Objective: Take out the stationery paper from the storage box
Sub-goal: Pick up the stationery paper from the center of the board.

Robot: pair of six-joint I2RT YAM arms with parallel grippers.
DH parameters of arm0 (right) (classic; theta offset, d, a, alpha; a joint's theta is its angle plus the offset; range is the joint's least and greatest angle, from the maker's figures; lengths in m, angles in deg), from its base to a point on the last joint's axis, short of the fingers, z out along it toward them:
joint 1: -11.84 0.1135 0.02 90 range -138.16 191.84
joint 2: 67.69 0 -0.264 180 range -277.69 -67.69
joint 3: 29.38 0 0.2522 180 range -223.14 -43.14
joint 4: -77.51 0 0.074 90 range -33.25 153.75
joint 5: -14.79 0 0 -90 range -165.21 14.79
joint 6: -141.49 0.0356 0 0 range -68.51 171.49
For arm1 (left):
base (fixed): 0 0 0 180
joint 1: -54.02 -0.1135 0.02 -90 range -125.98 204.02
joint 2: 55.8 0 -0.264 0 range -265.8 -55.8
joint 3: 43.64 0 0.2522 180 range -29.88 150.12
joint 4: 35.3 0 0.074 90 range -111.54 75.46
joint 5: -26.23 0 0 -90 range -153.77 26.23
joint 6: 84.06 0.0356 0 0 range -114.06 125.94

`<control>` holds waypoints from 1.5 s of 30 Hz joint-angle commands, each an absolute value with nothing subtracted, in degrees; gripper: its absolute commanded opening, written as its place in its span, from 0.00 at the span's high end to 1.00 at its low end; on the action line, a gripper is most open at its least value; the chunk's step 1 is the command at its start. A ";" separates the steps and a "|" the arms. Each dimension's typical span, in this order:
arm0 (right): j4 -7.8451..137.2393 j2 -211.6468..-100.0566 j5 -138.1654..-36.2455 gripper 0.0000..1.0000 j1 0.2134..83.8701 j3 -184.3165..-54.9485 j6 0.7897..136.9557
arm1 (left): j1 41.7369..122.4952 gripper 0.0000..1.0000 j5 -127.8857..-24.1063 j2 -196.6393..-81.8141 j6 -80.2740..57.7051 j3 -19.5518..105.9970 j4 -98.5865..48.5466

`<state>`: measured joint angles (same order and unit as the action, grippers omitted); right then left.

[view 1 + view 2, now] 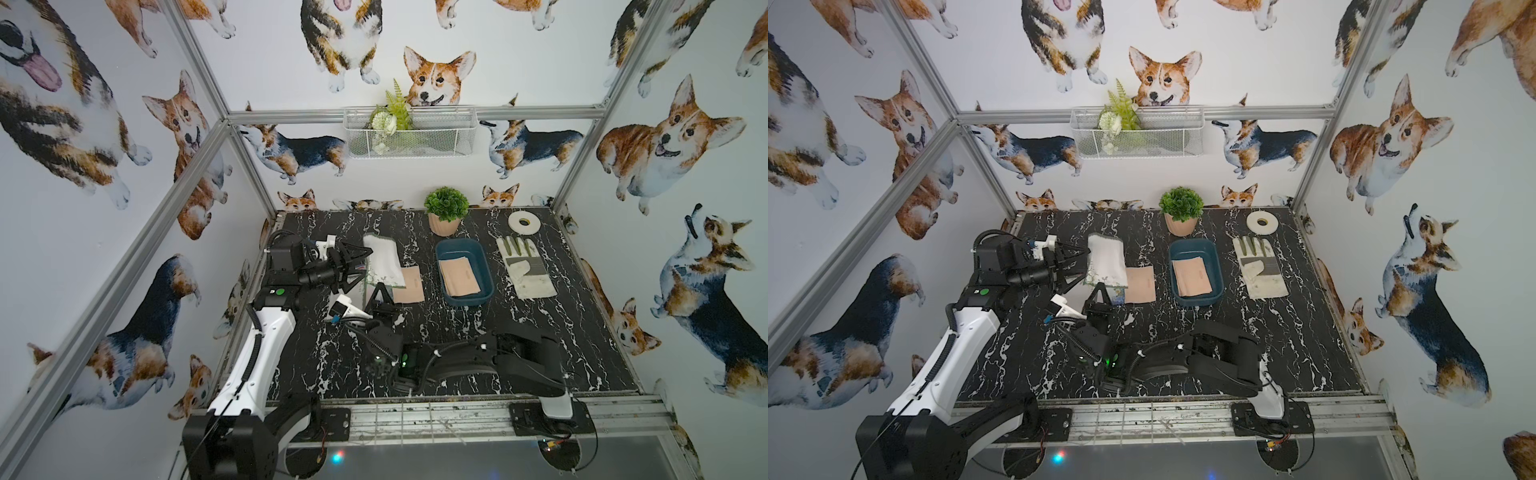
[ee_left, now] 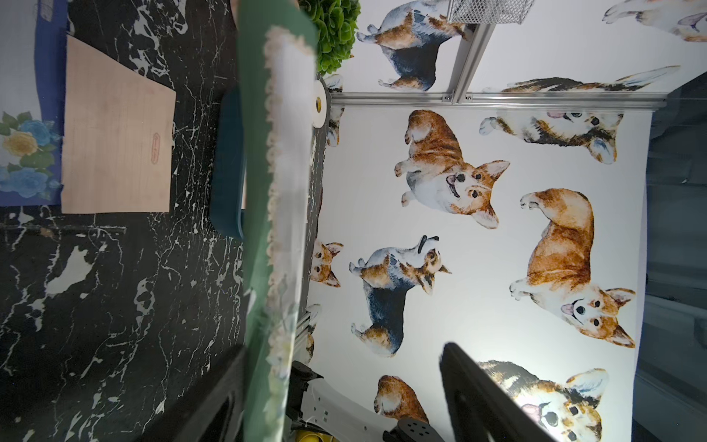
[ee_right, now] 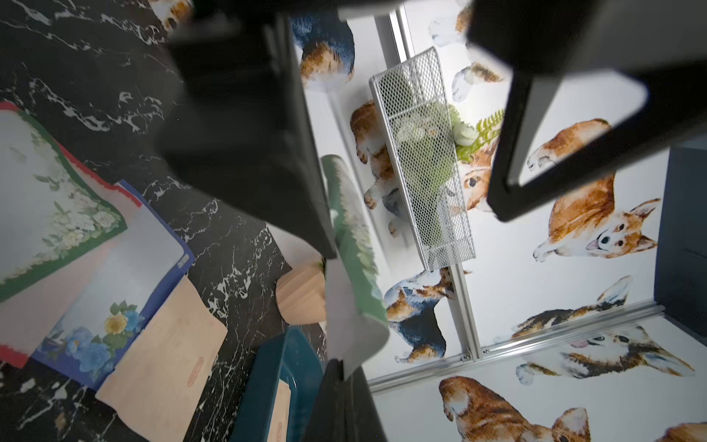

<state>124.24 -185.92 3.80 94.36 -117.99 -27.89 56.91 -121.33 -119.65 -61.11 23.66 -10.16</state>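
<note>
The teal storage box (image 1: 485, 266) sits mid-table with peach stationery paper (image 1: 457, 276) inside. More sheets lie on the table left of it: a peach one (image 1: 409, 284), and in the right wrist view a blue-floral one (image 3: 114, 298) and a green-bordered one (image 3: 49, 199). A white sheet with a grey-green border (image 1: 382, 259) stands on edge above them. My right gripper (image 1: 380, 286) is shut on its lower edge (image 3: 355, 329). My left gripper (image 1: 368, 262) is open around it, the sheet (image 2: 283, 191) lying against one of its fingers (image 2: 214, 398).
A white-and-grey work glove (image 1: 525, 266) lies right of the box. A tape roll (image 1: 523, 222) and a potted plant (image 1: 445, 210) stand at the back. A wire mesh basket (image 1: 409, 133) hangs on the back wall. Both arms crowd the left front.
</note>
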 commanded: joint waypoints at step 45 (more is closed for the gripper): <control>143.11 -168.82 9.34 0.21 101.72 -107.86 -37.88 | 54.49 1.00 -112.19 -124.26 -47.58 35.22 -6.06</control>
